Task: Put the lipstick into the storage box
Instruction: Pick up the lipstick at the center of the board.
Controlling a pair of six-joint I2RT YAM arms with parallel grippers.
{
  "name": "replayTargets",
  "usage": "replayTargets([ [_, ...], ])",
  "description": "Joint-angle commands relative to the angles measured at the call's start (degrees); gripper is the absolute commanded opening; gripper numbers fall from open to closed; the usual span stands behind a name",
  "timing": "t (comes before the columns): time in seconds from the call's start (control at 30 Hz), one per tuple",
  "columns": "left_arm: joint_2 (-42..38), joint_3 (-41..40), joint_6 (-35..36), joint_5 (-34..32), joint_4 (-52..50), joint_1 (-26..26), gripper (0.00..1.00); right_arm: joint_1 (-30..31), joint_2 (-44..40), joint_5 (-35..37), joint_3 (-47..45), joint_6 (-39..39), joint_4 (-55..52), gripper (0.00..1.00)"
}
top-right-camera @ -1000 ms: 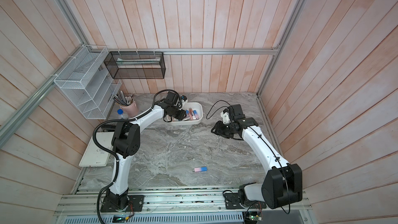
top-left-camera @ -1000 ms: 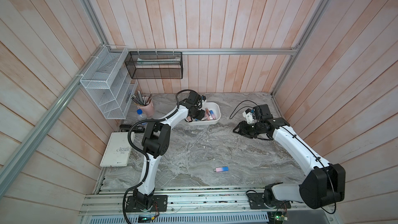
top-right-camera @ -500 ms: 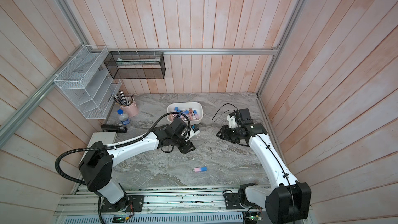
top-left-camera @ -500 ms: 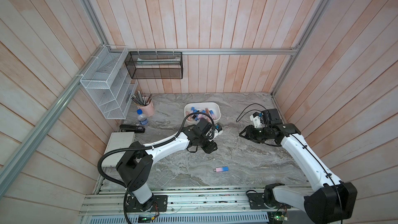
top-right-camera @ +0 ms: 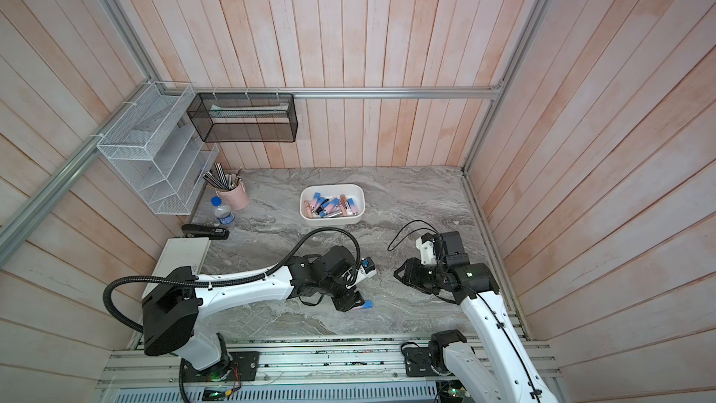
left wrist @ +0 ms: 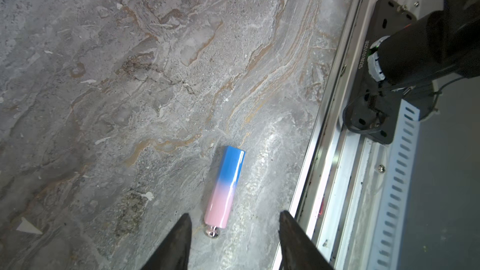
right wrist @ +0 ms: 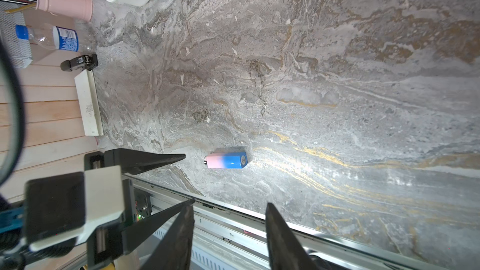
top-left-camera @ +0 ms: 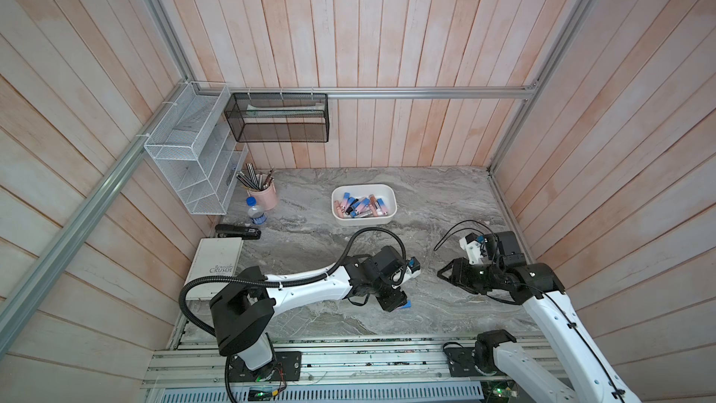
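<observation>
Evidently the job is nearing its end, judging by how things are lying. The storage box (top-left-camera: 363, 220), sitting toward 12 o'clock on the marble table (top-left-camera: 310, 234), is already holding a heap of pink-and-blue tubes. One lipstick (left wrist: 224, 187) is lying loose on its side toward 6 o'clock, close to the front rail. No other tube is showing outside the box in the top views, though the arms are hiding part of the surface.

The left gripper (left wrist: 235, 214) is hovering low right at that lipstick, its jaws standing moderately apart and gripping nothing. In the left wrist view the tube's pink end, with its small silver tip, is lying just ahead of the gap between the fingertips, not yet inside it. In both top views only the blue end is peeking out at the gripper's 3 o'clock side.

The right gripper (right wrist: 230, 205) is hanging at roughly 2 o'clock from the lipstick, well apart from it, jaws partly spread and empty.

What is remaining, by my reading, is the whole last cycle: straddling the tube, closing on it, carrying it toward 12 o'clock and releasing it over the box.
</observation>
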Motion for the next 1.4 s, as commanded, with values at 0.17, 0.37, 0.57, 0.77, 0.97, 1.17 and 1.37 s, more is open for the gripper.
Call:
replayTargets([
  [0.17,4.44,-0.53,0.07,-3.09,1.01,-1.66,0.57,0.47,-5.17,0.20,0.85,2.39,-5.39,0.46],
  [0.37,7.58,-0.11,0.45,-2.83,1.29,-2.62,0.57,0.47,-5.75,0.27,1.49,2.52,-5.53,0.46],
  [0.57,10.21,0.02,-0.06,-4.32,1.38,-3.09,0.54,0.47,-5.32,0.53,1.74,2.11,-5.74,0.46],
  [0.77,9.83,-0.31,-0.07,-5.95,1.11,-3.09,0.20,0.47,-4.84,0.70,1.33,2.31,-5.14,0.46],
  [0.97,9.19,0.99,1.25,-6.97,-0.75,-1.60,0.10,0.48,-2.95,0.60,1.03,2.31,-3.31,0.46],
  [1.17,6.95,3.54,2.22,-7.55,-2.92,4.78,0.10,0.47,0.48,0.66,1.33,1.91,-0.41,0.46],
  [1.37,7.15,11.02,4.86,-7.97,-4.47,15.05,0.11,0.47,6.95,0.25,2.15,0.52,4.07,0.47],
])
